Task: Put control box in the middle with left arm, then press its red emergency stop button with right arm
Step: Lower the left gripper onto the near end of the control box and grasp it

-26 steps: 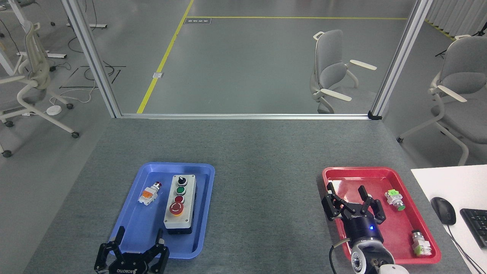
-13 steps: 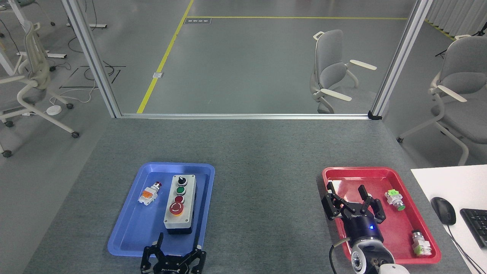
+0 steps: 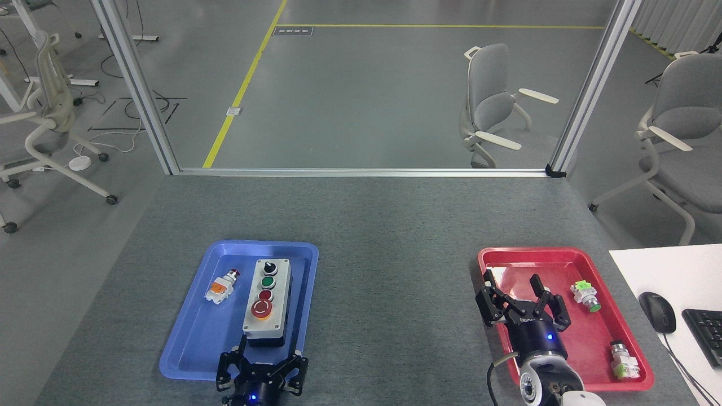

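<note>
The control box [image 3: 267,301], light grey on a black base, lies lengthwise in the blue tray [image 3: 192,344] at the left. Its row of controls ends at the near side with the large red emergency stop button [image 3: 262,308] on a yellow ring. My left gripper [image 3: 264,354] stands open just in front of the box's near end, fingers spread to either side, a blue light on its wrist. Over the left part of the red tray [image 3: 586,332], my right gripper [image 3: 522,293] is open and holds nothing.
A small white-and-orange push-button part [image 3: 221,286] lies in the blue tray left of the box. Two green-and-white button parts [image 3: 585,296] [image 3: 624,361] lie in the red tray. A white desk with a mouse [image 3: 657,311] and keyboard [image 3: 706,335] stands at the right.
My left gripper has moved from the near left corner of the blue tray to the right and forward, now at the box's near end. The right gripper has barely moved.
</note>
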Robot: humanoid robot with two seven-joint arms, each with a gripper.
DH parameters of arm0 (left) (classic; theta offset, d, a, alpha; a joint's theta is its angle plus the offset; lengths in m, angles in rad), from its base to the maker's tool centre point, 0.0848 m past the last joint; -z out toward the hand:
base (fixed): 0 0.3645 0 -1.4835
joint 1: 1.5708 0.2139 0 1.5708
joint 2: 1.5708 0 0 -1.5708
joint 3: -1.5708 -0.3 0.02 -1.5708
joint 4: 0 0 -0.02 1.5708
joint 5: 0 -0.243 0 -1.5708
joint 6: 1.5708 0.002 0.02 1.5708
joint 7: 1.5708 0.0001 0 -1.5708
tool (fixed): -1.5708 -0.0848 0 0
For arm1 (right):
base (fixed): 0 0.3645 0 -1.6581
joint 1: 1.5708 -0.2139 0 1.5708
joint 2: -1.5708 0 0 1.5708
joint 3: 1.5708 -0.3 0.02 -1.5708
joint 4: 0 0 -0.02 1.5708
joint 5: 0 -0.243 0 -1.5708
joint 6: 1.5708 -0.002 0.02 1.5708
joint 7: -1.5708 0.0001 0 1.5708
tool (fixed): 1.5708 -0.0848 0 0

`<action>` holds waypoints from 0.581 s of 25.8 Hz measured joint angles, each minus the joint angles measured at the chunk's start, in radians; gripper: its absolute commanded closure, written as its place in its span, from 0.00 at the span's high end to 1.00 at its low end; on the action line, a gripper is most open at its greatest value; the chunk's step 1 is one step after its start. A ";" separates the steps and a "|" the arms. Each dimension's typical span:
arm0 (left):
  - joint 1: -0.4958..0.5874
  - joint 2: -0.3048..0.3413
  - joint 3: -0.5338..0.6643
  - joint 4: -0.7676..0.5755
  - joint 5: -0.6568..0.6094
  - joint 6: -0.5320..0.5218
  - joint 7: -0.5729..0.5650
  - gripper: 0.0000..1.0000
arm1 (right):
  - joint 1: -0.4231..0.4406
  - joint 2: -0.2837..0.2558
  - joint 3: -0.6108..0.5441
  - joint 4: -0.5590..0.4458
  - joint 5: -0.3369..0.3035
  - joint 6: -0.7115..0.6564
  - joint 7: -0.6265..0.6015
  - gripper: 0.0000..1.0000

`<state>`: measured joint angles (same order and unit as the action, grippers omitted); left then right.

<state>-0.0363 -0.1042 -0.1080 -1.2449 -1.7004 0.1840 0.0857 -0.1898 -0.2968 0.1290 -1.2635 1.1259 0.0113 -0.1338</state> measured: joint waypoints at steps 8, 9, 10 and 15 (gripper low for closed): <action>-0.055 0.000 0.031 0.056 0.015 0.012 -0.010 0.99 | 0.000 -0.002 0.001 0.000 0.000 0.000 0.003 0.99; -0.061 0.000 0.033 0.061 0.017 0.012 -0.010 0.99 | 0.000 -0.002 0.001 0.000 0.000 0.000 0.003 0.99; -0.068 0.000 0.036 0.068 0.019 0.012 -0.010 0.99 | 0.000 -0.002 0.001 0.000 0.000 -0.001 0.003 0.99; -0.111 0.000 0.040 0.120 0.038 0.013 -0.011 0.99 | 0.000 -0.002 0.000 0.000 0.000 -0.001 0.003 0.99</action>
<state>-0.1469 -0.1043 -0.0680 -1.1248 -1.6629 0.1966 0.0748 -0.1895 -0.2990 0.1294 -1.2633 1.1259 0.0105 -0.1305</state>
